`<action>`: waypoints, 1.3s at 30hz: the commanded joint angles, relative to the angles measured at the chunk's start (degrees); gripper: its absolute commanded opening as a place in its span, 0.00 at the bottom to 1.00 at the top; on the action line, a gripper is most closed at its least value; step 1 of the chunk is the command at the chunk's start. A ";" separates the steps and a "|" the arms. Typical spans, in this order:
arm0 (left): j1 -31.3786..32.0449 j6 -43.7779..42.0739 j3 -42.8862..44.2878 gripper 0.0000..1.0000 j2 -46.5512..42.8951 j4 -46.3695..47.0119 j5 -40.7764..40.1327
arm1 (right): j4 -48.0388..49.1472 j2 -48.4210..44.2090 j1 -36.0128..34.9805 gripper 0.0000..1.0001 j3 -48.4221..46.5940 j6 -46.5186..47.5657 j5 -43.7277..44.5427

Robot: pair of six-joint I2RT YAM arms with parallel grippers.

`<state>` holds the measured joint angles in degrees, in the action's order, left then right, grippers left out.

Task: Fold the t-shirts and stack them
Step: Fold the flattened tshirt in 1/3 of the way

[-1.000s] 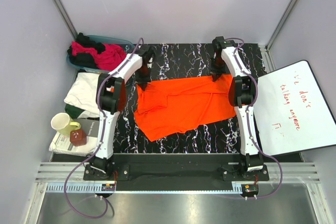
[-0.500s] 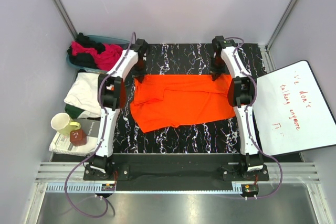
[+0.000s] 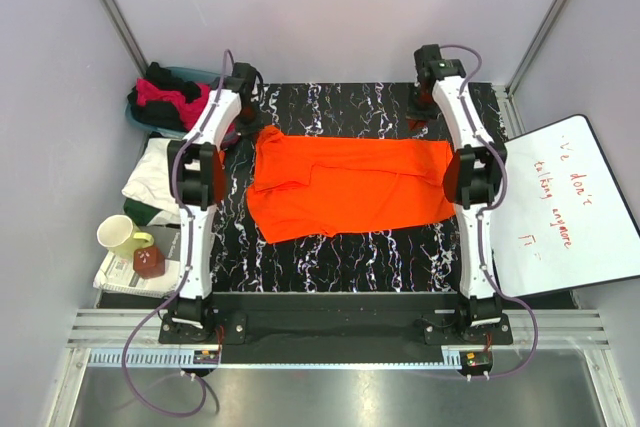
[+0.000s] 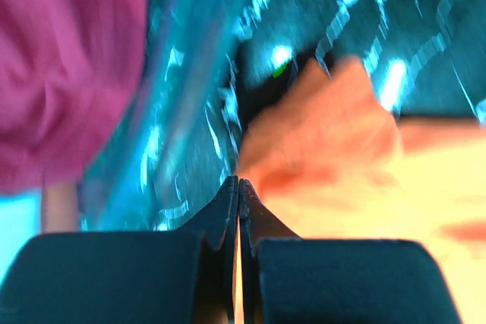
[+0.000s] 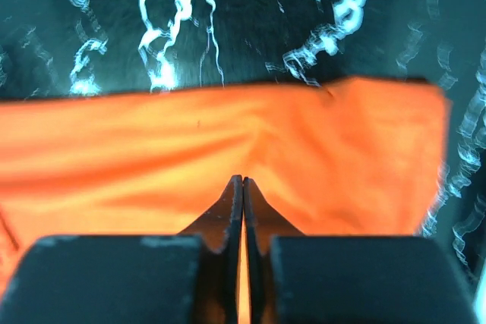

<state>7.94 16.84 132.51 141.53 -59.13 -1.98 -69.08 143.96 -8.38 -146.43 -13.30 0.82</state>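
The bright orange t-shirt [image 3: 345, 187] lies spread across the black marbled table [image 3: 340, 107]. My left gripper [image 3: 254, 115] is at the shirt's far left corner, next to the basket. In the left wrist view its tips [image 4: 238, 181] are shut at the edge of the bunched orange cloth [image 4: 342, 157]; the picture is blurred. My right gripper [image 3: 420, 119] is at the far right corner. Its tips [image 5: 243, 177] are closed above the orange t-shirt [image 5: 152, 142], with nothing between them. Magenta and black t-shirts [image 3: 185, 97] fill the basket. A white t-shirt [image 3: 160, 172] lies left of the table.
The teal basket [image 3: 215, 76] stands at the far left, close to my left gripper; its wall [image 4: 190, 96] and a magenta shirt [image 4: 61, 73] show in the left wrist view. A mug [image 3: 120, 237] and a red object [image 3: 148, 263] sit near left. The white board [image 3: 560, 207] lies right.
Both grippers moved toward the far edge, the left one also leftward toward the basket. The orange t-shirt went with them and now lies flatter, its far edge stretched nearly straight.
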 commanded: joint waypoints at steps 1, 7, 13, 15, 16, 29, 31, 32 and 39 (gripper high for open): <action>2.77 -3.91 -6.10 0.00 -12.76 3.23 5.04 | 1.05 -10.18 0.47 0.00 6.58 1.61 4.70; 9.19 -3.92 -13.58 0.00 -16.99 3.32 7.42 | 0.53 -10.02 1.79 0.00 14.41 2.84 11.22; 15.08 -4.01 -18.16 0.00 -16.99 3.24 9.62 | -1.76 -4.49 3.81 0.00 14.77 2.49 11.66; 16.57 -3.92 -19.39 0.00 -16.64 2.89 10.67 | -2.37 -1.77 4.16 0.00 13.81 2.49 11.31; 16.92 -3.66 -19.74 0.00 -16.47 2.62 10.85 | -2.81 -0.80 4.25 0.00 12.41 2.66 11.40; 20.18 -6.38 -26.94 0.00 -16.65 -3.00 10.77 | -3.79 15.90 4.51 0.00 -6.40 1.97 11.22; 20.70 -6.65 -28.17 0.00 -15.86 -4.06 11.47 | -2.56 16.52 4.43 0.00 -8.78 1.52 10.26; 20.88 -6.56 -29.31 0.00 -15.59 -4.15 11.38 | -1.94 16.44 4.51 0.00 -9.05 1.26 9.99; 20.80 -4.10 -25.03 0.00 -9.19 -9.07 4.80 | 0.96 14.16 4.52 0.00 -6.94 1.26 8.59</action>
<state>29.21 11.84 103.68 128.29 -64.58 6.96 -72.84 156.70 -3.75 -154.36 -11.20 11.20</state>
